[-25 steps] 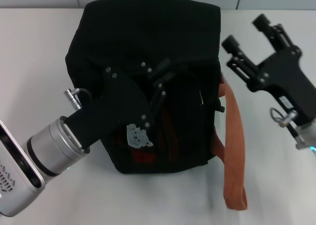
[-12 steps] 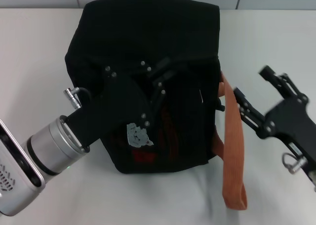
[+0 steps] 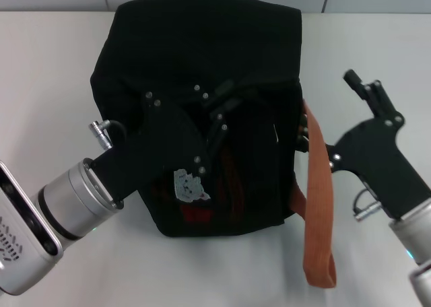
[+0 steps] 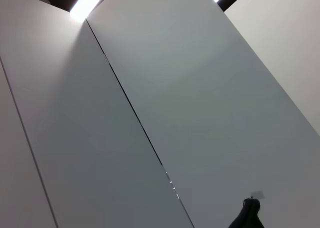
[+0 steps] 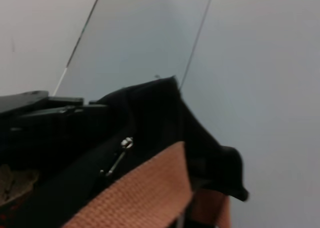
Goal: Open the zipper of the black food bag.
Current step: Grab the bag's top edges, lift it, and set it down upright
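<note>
Left gripper (image 3: 219,112) pins the bag (image 3: 202,51); its grip we cannot tell. Right gripper (image 3: 337,128), open and empty, should take the pull (image 5: 120,155) and run it along the zipper (image 5: 107,168)

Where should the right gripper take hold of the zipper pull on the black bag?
Grip the small silvery zipper pull by its thin hanging tab, coming from the bag's right side, where the right gripper already is. The tab dangles free of the fabric just above the orange strap, so fingers can likely close across it. The left gripper rests against the bag's front.
</note>
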Robot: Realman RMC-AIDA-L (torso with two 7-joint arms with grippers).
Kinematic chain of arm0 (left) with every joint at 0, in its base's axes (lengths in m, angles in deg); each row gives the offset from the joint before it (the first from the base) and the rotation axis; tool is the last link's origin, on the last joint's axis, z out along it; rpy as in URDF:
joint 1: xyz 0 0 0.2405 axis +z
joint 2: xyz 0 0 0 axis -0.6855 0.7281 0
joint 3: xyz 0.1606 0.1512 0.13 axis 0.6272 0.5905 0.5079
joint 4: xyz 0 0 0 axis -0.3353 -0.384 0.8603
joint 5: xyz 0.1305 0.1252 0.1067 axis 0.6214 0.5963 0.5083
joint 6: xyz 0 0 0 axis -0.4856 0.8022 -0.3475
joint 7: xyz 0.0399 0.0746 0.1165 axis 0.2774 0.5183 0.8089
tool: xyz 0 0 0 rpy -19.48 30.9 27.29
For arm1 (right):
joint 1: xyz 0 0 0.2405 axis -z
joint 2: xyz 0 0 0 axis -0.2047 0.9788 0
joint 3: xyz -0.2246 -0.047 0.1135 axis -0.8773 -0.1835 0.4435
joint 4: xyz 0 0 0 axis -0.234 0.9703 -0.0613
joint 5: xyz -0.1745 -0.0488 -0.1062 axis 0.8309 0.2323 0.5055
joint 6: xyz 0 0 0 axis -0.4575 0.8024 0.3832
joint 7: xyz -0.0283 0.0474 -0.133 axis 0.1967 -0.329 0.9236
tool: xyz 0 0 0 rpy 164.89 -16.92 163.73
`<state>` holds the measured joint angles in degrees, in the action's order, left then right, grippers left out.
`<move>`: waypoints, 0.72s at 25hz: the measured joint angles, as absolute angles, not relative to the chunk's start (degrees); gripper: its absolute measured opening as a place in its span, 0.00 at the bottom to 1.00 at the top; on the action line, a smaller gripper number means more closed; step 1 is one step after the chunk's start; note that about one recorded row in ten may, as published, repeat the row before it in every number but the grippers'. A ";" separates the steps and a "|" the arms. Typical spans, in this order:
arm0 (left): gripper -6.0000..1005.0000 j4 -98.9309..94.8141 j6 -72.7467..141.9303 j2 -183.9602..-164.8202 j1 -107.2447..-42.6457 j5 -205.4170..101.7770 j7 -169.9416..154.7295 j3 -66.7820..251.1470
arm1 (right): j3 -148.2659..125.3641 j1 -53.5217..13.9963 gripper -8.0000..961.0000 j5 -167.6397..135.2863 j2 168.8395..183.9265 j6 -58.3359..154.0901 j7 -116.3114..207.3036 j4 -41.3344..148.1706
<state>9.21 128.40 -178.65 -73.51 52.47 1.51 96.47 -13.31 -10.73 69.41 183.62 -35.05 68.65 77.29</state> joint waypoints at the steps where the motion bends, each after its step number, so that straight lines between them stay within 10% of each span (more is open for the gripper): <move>1: 0.09 9.21 128.40 -178.65 -73.51 52.47 1.51 96.47 | -13.31 -10.73 0.87 69.41 183.62 -35.05 68.65 77.29; 18: 0.09 9.20 128.53 -178.65 -73.61 52.46 1.50 96.46 | -11.52 -12.59 0.87 73.00 183.65 -32.59 69.76 79.21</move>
<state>9.20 128.53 -178.65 -73.61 52.46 1.50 96.46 -11.52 -12.59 73.00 183.65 -32.59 69.76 79.21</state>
